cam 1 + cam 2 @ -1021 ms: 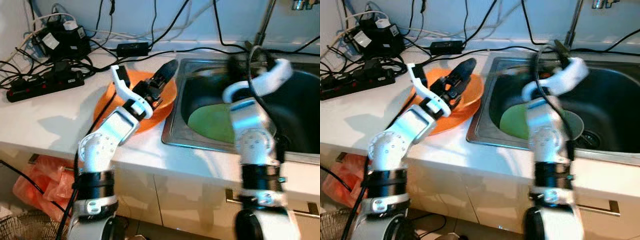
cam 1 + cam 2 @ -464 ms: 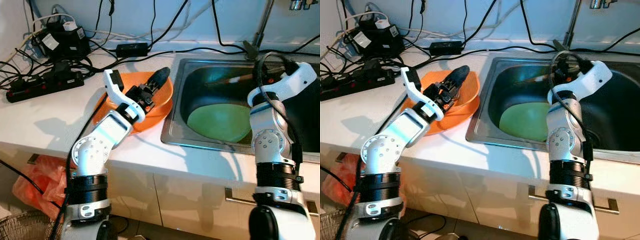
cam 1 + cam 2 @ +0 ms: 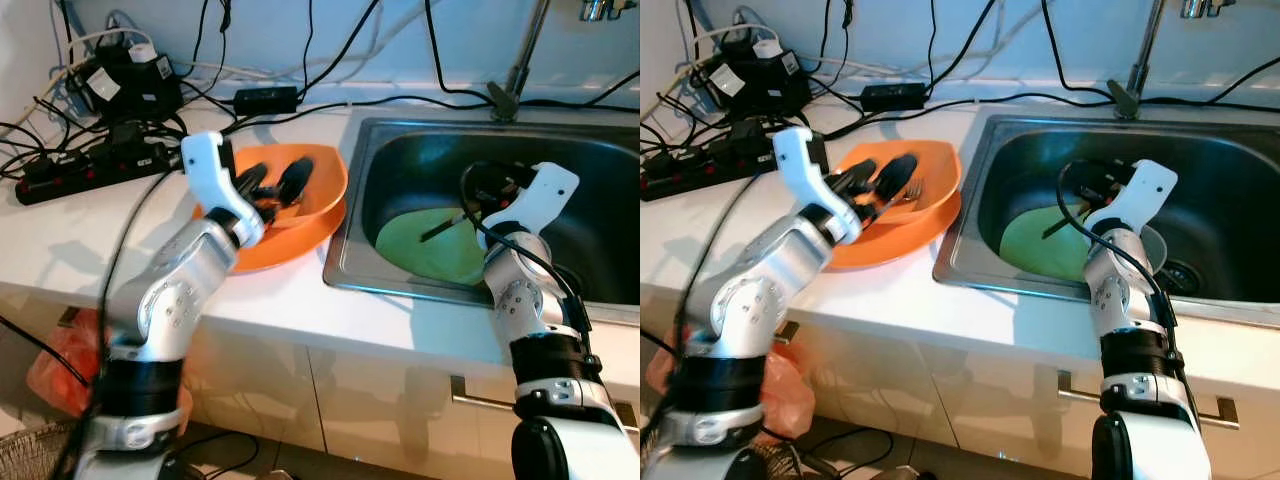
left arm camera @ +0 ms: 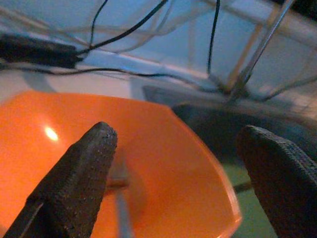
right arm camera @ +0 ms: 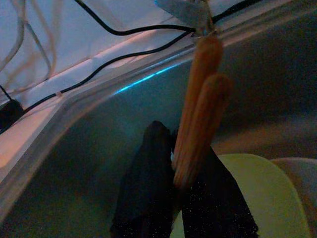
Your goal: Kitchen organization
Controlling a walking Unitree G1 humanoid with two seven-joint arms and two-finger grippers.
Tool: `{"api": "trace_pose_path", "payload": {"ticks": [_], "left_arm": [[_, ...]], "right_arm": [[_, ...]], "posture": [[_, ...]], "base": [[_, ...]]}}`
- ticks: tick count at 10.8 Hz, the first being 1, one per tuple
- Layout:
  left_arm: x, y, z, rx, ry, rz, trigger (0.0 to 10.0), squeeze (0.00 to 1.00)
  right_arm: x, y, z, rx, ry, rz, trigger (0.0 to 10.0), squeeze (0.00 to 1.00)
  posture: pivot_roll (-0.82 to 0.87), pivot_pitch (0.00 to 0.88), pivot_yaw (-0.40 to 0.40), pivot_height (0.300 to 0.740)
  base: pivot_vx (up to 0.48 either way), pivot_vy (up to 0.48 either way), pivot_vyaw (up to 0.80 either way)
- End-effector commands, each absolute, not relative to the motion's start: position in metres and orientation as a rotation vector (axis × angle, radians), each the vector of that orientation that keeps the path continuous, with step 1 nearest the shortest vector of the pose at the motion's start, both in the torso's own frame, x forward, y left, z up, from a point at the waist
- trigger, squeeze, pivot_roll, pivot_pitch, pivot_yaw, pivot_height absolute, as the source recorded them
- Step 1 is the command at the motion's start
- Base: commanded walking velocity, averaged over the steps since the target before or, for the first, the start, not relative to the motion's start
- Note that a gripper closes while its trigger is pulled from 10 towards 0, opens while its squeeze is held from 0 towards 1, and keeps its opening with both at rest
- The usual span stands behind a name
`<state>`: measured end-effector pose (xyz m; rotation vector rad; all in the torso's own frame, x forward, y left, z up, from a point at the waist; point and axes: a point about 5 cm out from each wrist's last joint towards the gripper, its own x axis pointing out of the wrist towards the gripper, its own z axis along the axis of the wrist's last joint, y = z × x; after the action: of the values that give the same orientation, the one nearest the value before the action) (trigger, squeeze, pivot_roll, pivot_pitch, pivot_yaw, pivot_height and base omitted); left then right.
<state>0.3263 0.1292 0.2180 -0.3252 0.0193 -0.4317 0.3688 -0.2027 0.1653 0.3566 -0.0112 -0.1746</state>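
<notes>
Up front, from the head views, the left gripper (image 3: 268,188) hangs spread wide over the orange bowl (image 3: 322,205) on the counter (image 3: 90,240). Its wrist view shows nothing between the fingers (image 4: 79,181). Meanwhile, the right gripper (image 5: 181,171) pinches wooden-handled utensils (image 5: 200,99) over the sink (image 3: 600,170), above a green plate (image 3: 425,252).

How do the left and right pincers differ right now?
The left pincer is open and empty over the orange bowl on the counter; the right pincer is shut on wooden-handled utensils inside the sink. Both have black fingers.
</notes>
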Motion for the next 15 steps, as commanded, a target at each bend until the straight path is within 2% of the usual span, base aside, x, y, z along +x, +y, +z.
{"api": "trace_pose_path", "payload": {"ticks": [1, 2, 6, 10, 12, 13, 14, 15], "left_arm": [[0.322, 0.130, 0.226, -0.236, -0.012, -0.430, 10.0, 0.00], [0.319, 0.135, 0.230, -0.165, -0.016, -0.431, 10.0, 0.00], [0.316, 0.147, 0.225, -0.099, 0.005, -0.415, 10.0, 0.00], [0.308, 0.163, 0.231, 0.001, -0.020, -0.433, 10.0, 0.00], [0.298, 0.176, 0.234, 0.048, -0.022, -0.448, 10.0, 0.00], [0.294, 0.179, 0.233, 0.051, -0.019, -0.458, 10.0, 0.20], [0.290, 0.185, 0.231, 0.046, -0.020, -0.453, 10.0, 1.00], [0.288, 0.184, 0.230, 0.062, -0.034, -0.463, 10.0, 1.00]], "right_arm": [[0.374, -0.202, 0.178, 0.331, -0.054, -0.163, 10.0, 1.00], [0.377, -0.201, 0.181, 0.305, -0.056, -0.173, 10.0, 1.00], [0.382, -0.188, 0.189, 0.265, -0.026, -0.088, 10.0, 1.00], [0.382, -0.189, 0.198, 0.248, -0.063, -0.091, 10.0, 1.00], [0.380, -0.168, 0.211, 0.266, -0.090, 0.038, 10.0, 1.00], [0.378, -0.156, 0.216, 0.262, -0.093, 0.127, 10.0, 1.00], [0.366, -0.131, 0.223, 0.232, -0.086, 0.352, 10.0, 1.00], [0.351, -0.116, 0.222, 0.174, -0.061, 0.521, 10.0, 1.00]], "posture": [[0.09, 0.031, 0.123, 0.740], [0.10, 0.035, 0.123, 0.740], [0.11, 0.039, 0.123, 0.740], [0.12, 0.040, 0.122, 0.740], [0.13, 0.043, 0.120, 0.740], [0.14, 0.045, 0.115, 0.740], [0.14, 0.045, 0.115, 0.740], [0.15, 0.045, 0.111, 0.740]], "base": [[0.000, 0.000, 0.00], [0.000, 0.000, 0.00], [0.000, 0.000, 0.00], [0.000, 0.000, 0.00], [0.000, 0.000, 0.00], [0.000, 0.000, 0.00], [0.000, 0.000, 0.00], [0.000, 0.000, 0.00]]}}
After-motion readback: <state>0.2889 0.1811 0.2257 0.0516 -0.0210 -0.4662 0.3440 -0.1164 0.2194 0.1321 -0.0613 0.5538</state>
